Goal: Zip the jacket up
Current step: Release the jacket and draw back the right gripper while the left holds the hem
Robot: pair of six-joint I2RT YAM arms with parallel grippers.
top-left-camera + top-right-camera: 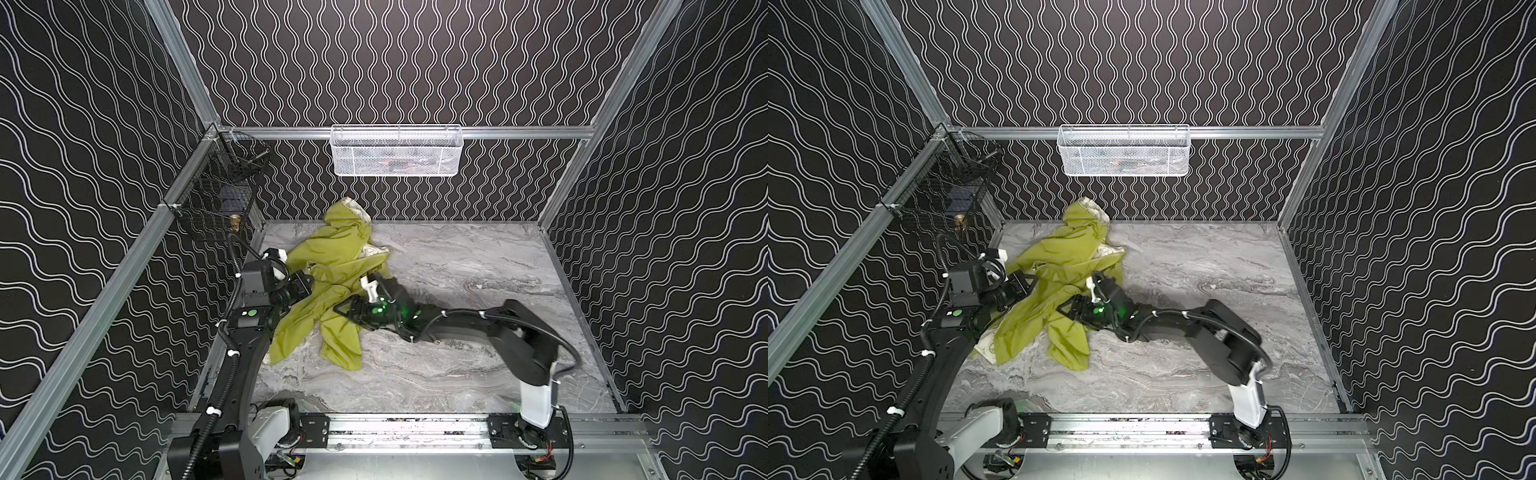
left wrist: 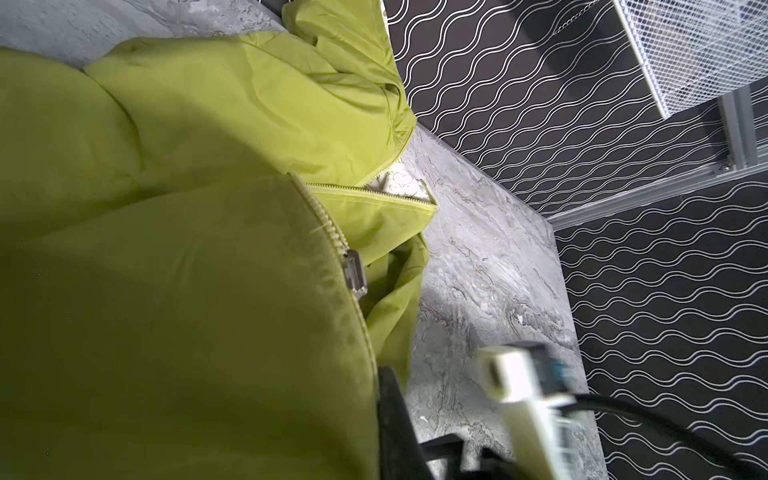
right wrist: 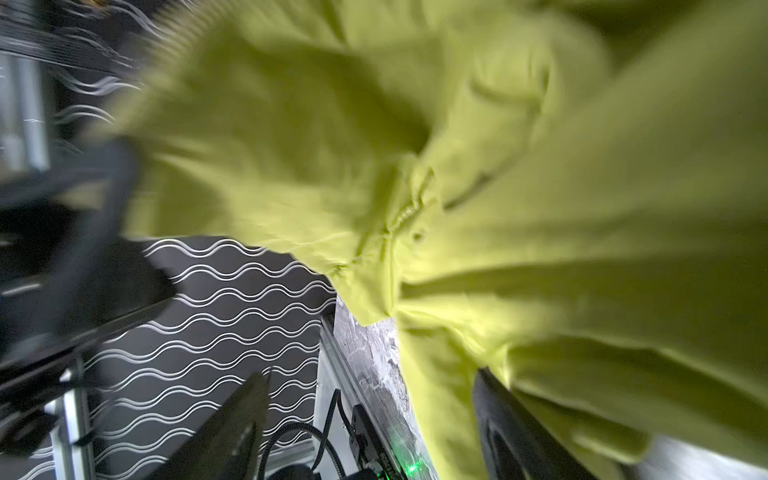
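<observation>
- Jacket [image 1: 332,266]: one, lime green, crumpled on the marbled table [image 1: 478,257]. It lies between the two grippers, and its hood reaches past them to the back wall.
- Left gripper [image 1: 306,281]: jaws closed, pinching a fold of the jacket. One black finger [image 2: 395,419] shows in the wrist view, with green cloth against it.
- Just beyond that finger: one clear zipper pull [image 2: 356,274] on a row of pale teeth. A second row runs apart from it, and cream lining [image 2: 399,185] shows in the gap. Front not zipped.
- Right gripper [image 3: 370,374]: two fingers [image 3: 237,432] spread wide, nothing clamped. Cloth meets one finger only; view blurred.
- Farther out: one white mesh basket [image 1: 397,151] on the back wall and one black wire basket [image 1: 216,195] on the side wall.
</observation>
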